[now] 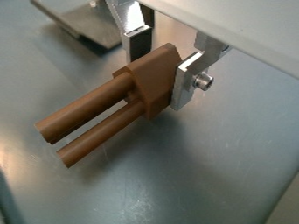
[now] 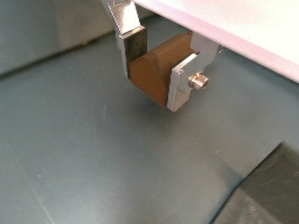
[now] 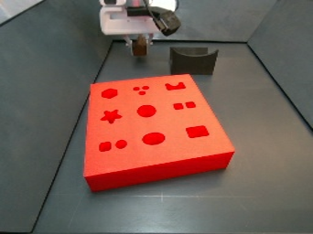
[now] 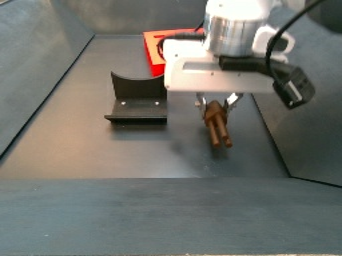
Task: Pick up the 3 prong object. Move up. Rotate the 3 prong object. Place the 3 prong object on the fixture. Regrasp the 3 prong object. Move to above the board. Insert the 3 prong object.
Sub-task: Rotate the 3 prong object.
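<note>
Your gripper (image 1: 163, 63) is clamped on the small dark brown blocky 3 prong object (image 1: 111, 107), its flat silver fingers (image 1: 187, 80) pressing the block end from both sides so that the long round prongs stick out free beyond the pads. In a side view the brown piece (image 4: 215, 122) hangs under the white gripper body, prongs sticking out roughly level above the dark grey floor. Holding it by the block rather than the prongs keeps the prongs clear for later, but this grip does not look suited to pushing them straight down into a hole, which is probably why the task calls for a rotation and a regrasp. The dark grey fixture with the curved notch in its top (image 4: 135, 98) stands empty just beside your gripper, ready to cradle the piece. The large flat bright red board with shaped cutouts (image 3: 153, 128) lies well apart, its three small holes (image 3: 142, 89) unfilled.
</note>
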